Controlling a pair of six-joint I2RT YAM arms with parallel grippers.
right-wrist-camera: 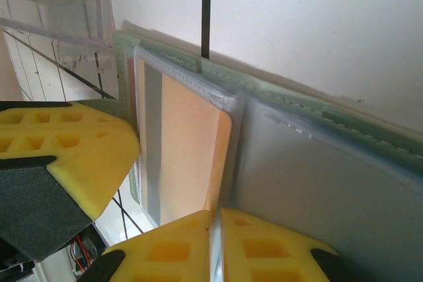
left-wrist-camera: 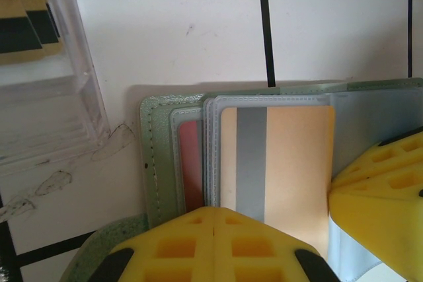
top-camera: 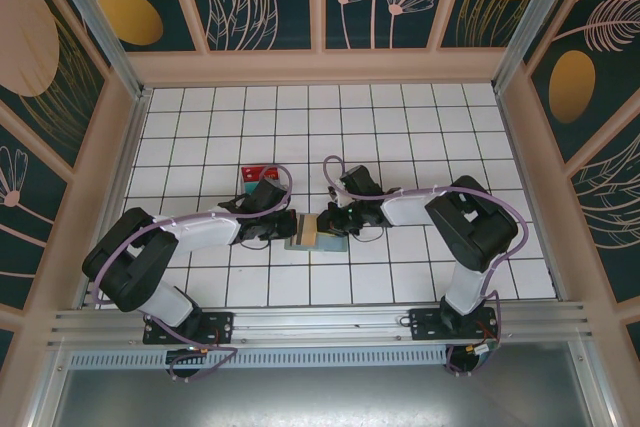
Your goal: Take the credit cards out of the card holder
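The card holder (top-camera: 312,234) lies open on the tiles between my two grippers, its grey-green rim (left-wrist-camera: 156,156) showing. A tan credit card (left-wrist-camera: 294,156) with a grey stripe sits in a clear sleeve, and a red card (left-wrist-camera: 190,163) lies under it. My left gripper (left-wrist-camera: 215,229) is shut on the holder's near edge. My right gripper (right-wrist-camera: 215,232) is opening around a thin edge where the tan card (right-wrist-camera: 188,143) and its sleeve run between the fingers. I cannot tell card from sleeve there. An empty sleeve (right-wrist-camera: 317,189) lies to the right.
A clear tray (top-camera: 260,177) with red and teal cards stands just behind the left gripper (top-camera: 283,225), close to the holder's corner (left-wrist-camera: 59,97). The right gripper (top-camera: 335,221) faces it across the holder. Raised walls ring the tiled floor.
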